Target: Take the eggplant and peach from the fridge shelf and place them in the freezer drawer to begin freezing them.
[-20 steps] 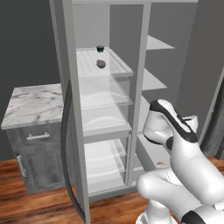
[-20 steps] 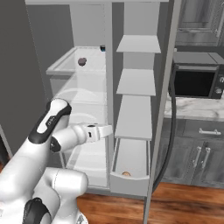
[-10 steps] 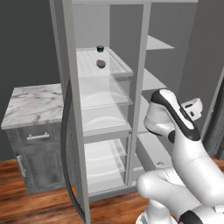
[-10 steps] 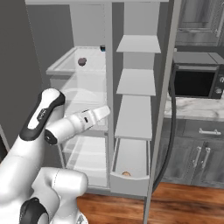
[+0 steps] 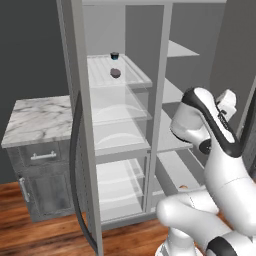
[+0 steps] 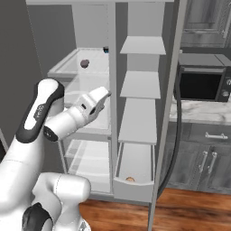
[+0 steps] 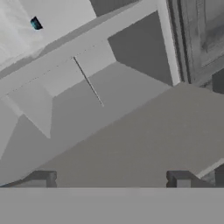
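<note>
A: Tool [image 7: 113,179] with its two dark tips spread wide, gripping nothing, aimed at the fridge's grey interior.

B: And the goods?

A: Wide pale-grey freezer drawer [image 6: 133,184] stands pulled out low, the small orange-yellow peach [image 6: 130,179] already lying in it. Up on the ridged white fridge shelf [image 5: 131,76] sits the dull dark-purple eggplant lump [image 5: 115,73], near a black blue-rimmed cup [image 5: 114,55].

B: How will it handle?

A: Probably light, firm, smooth-skinned. Pinch across its widest middle.

— Non-task items, left side?
— Marble tabletop [image 5: 35,119] on a dark grey cabinet [image 5: 42,187], metal-handled drawer; wood floor [image 5: 40,237].
— Right side?
— Black microwave [image 6: 200,83] on another marble top; small black cup, blue rim [image 5: 114,55], back of upper shelf.
</note>
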